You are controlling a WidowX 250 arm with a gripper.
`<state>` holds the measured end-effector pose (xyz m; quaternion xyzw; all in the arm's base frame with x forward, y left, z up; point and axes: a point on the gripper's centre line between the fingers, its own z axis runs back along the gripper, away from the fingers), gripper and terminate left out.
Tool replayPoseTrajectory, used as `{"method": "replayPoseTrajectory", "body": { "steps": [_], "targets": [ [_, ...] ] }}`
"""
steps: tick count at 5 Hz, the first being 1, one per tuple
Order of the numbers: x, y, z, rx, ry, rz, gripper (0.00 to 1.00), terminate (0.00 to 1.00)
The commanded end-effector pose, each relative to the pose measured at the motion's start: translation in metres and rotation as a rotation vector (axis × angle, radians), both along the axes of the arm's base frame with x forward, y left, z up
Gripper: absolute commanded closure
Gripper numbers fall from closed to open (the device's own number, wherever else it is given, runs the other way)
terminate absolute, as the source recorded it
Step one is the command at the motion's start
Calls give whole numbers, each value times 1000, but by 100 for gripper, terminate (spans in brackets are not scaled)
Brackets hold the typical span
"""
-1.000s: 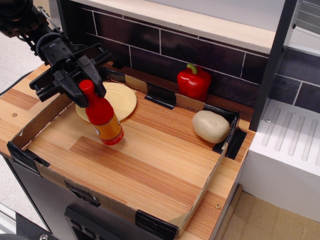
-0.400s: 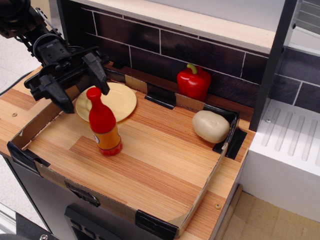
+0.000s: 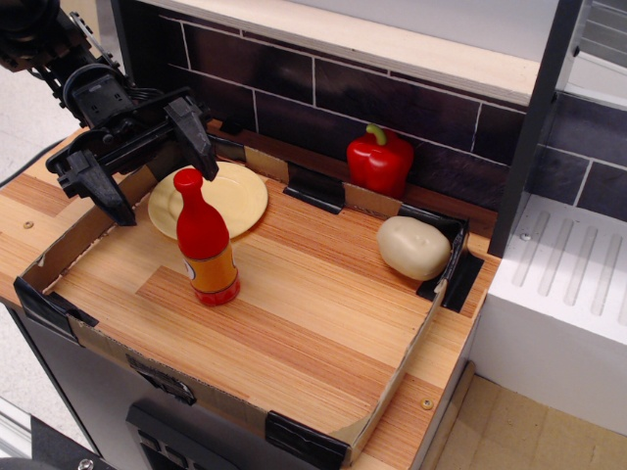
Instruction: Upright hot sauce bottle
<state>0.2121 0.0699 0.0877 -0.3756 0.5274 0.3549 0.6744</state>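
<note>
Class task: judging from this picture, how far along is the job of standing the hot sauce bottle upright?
Done: the hot sauce bottle stands upright on the wooden board, beside the yellow plate. In hand: nothing; the hand is open beside it. Left: only withdrawing.

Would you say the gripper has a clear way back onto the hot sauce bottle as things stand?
Probably yes. The gripper hangs open just behind and left of the upright hot sauce bottle, with nothing between them; the yellow plate lies flat behind.

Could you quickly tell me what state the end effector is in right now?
End effector: open, holding nothing; its fingers are spread apart behind and left of the hot sauce bottle, which stands upright on its own.
</note>
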Motion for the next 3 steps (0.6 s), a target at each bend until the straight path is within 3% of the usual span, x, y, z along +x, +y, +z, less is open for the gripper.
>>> {"method": "replayPoseTrajectory", "body": {
  "steps": [1, 2, 3],
  "targets": [
    [3, 10, -5, -24, -176, -130, 0, 0],
    [3, 10, -5, -24, -176, -130, 0, 0],
    [3, 10, -5, -24, -176, -130, 0, 100]
  ]
}}
